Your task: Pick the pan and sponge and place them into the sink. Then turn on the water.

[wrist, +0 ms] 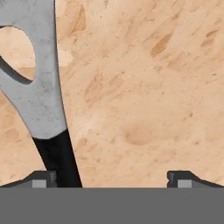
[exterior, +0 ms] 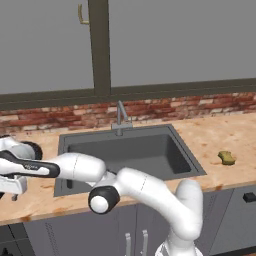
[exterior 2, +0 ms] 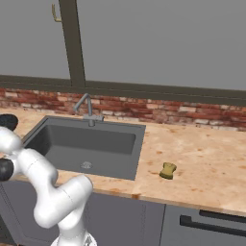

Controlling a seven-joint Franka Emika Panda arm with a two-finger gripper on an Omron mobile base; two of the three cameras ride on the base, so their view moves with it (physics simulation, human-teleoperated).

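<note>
The pan's grey handle (wrist: 37,87) lies on the counter (wrist: 144,87) just inside the left fingertip of the wide-open, empty gripper (wrist: 111,179); rigid and probably slick, it looks best pinched across its narrow dark neck.

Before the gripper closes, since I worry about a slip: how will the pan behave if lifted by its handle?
The pan's handle looks like flat, smooth grey metal, so it is probably stiff but slippery. The open gripper sits at the handle's end, so the pan would likely hang off-centre and tip. The hole in the handle leaves less to grip.
</note>
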